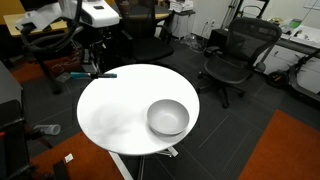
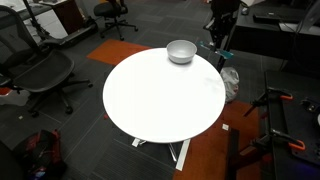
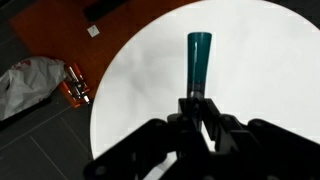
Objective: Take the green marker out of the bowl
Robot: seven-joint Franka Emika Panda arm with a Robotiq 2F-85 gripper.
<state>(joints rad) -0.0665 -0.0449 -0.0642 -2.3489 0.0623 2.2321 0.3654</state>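
Over the edge of the white round table [image 1: 120, 115], the Robotiq gripper [image 3: 198, 105] is clenched on the green marker [image 3: 199, 60], pinching its middle so that the teal barrel juts out past the fingertips above the tabletop. In an exterior view the marker [image 1: 108, 73] shows as a short dark stick at the table's rim under the arm, clear of the bowl [image 1: 168, 118]. The bowl sits close to another stretch of the edge and shows only a pale inside. Judging by this, the main step is done: the marker is out and lifted. What is left, at most, is to set it down and let go. No brand, label or writing is readable on marker, bowl or arm.
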